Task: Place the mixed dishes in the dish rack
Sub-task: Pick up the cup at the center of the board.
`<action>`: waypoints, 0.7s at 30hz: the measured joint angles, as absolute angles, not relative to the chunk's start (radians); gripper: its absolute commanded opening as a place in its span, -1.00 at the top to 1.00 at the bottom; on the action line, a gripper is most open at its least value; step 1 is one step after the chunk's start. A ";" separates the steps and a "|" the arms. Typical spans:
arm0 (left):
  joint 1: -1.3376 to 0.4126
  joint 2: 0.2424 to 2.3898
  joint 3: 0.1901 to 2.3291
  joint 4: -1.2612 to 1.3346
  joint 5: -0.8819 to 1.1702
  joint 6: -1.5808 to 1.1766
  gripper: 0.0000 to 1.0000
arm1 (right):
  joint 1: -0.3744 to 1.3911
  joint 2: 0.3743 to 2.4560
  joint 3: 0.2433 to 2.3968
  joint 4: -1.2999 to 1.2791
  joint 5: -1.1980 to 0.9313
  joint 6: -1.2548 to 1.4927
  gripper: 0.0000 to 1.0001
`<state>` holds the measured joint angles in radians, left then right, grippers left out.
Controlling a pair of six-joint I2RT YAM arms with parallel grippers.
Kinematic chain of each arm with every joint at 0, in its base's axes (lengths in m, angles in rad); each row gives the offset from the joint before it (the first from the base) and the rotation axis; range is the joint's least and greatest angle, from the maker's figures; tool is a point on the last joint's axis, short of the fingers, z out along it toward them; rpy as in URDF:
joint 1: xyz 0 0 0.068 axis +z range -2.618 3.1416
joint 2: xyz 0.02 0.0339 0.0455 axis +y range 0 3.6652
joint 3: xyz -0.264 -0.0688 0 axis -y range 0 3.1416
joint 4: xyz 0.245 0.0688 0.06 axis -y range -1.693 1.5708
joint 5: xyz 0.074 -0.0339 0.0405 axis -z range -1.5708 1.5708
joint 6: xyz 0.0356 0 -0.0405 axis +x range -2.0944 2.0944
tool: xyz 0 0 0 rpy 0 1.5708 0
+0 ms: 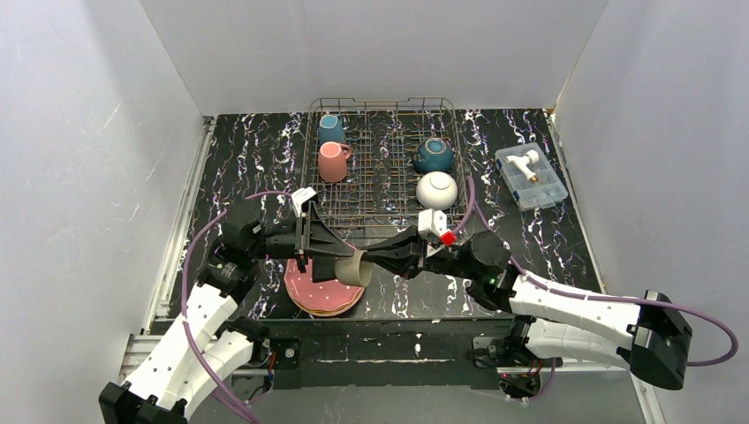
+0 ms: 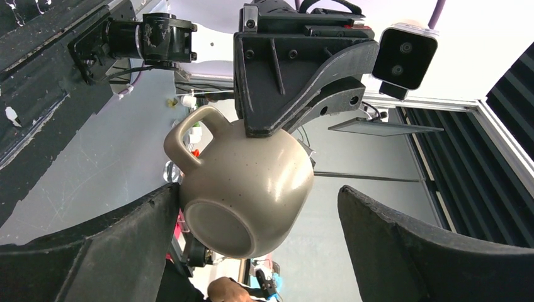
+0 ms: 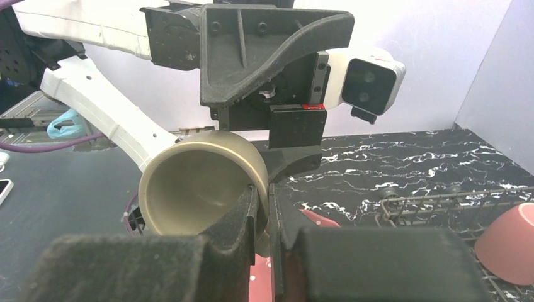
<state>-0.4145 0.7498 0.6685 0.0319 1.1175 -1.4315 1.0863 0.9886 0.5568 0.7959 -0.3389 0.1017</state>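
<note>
A grey-olive mug (image 1: 353, 268) hangs on its side above the stack of scalloped plates (image 1: 320, 296), between the two arms. My right gripper (image 1: 373, 260) is shut on its rim, one finger inside the mouth (image 3: 242, 214) and one outside. My left gripper (image 1: 344, 258) stands open around the mug's base (image 2: 220, 229). Its left finger (image 2: 145, 233) is right against the mug's side and its right finger (image 2: 390, 233) is well apart. The dish rack (image 1: 382, 101) at the back holds a blue mug (image 1: 331, 128), a pink mug (image 1: 333, 162), a teal bowl (image 1: 434, 155) and a white bowl (image 1: 436, 189).
A clear plastic box (image 1: 531, 176) with a white item lies right of the rack. The rack's near edge (image 3: 441, 200) and the pink mug (image 3: 511, 245) show at the right of the right wrist view, with a pink dotted plate (image 3: 318, 221) below the jaws.
</note>
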 measured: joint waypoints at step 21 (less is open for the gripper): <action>-0.414 0.689 0.669 0.087 1.107 -1.473 -0.34 | 1.128 1.002 0.495 1.010 -0.241 0.106 0.97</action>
